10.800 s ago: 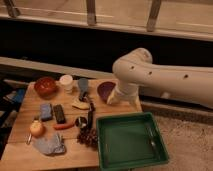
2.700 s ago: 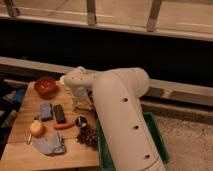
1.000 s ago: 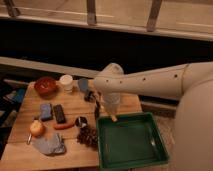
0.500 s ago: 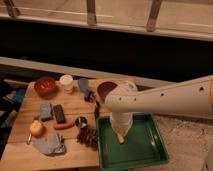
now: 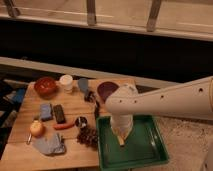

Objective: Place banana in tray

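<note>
The green tray [image 5: 148, 150] lies at the front right of the wooden table. My arm reaches in from the right, and its white wrist points down over the tray's left half. My gripper [image 5: 121, 138] is above the tray, part open around the small pale yellow banana [image 5: 121, 142]. The banana sticks out below the gripper; I cannot tell whether it touches the tray floor. The wrist hides most of the gripper.
A purple bowl [image 5: 106, 90] sits just behind the tray. Dark grapes [image 5: 89, 136] lie at the tray's left edge. Further left are an orange-red stick [image 5: 64, 126], a round yellow-orange fruit [image 5: 36, 128], a grey cloth [image 5: 50, 145], a blue sponge [image 5: 46, 111], a red bowl [image 5: 45, 86] and a white cup [image 5: 66, 81].
The gripper has carried the banana from the table near the purple bowl over the tray's rim and down to above the tray's left half.
</note>
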Motion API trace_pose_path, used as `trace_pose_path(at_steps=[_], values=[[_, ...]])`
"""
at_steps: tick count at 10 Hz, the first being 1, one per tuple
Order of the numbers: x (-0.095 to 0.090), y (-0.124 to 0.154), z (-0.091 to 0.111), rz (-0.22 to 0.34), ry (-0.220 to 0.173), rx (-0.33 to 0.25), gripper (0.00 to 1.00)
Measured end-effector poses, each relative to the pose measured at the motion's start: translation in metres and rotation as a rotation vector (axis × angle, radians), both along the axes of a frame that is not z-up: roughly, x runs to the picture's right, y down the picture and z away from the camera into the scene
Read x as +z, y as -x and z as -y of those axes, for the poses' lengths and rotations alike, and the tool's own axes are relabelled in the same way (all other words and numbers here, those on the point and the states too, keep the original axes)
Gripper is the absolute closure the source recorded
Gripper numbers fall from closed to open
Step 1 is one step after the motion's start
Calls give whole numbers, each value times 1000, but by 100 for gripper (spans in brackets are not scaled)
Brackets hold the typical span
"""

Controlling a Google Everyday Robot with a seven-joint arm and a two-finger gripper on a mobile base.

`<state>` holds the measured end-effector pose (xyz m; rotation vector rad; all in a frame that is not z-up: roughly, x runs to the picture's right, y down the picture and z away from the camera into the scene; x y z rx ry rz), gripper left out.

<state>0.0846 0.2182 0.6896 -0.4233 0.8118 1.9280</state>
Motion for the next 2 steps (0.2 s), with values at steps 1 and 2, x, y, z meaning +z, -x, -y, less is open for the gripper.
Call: trace_pose_path(at_steps=[1, 2], values=[[0, 0, 0, -1, 0, 0, 50], [0, -1, 0, -1, 0, 0, 50]])
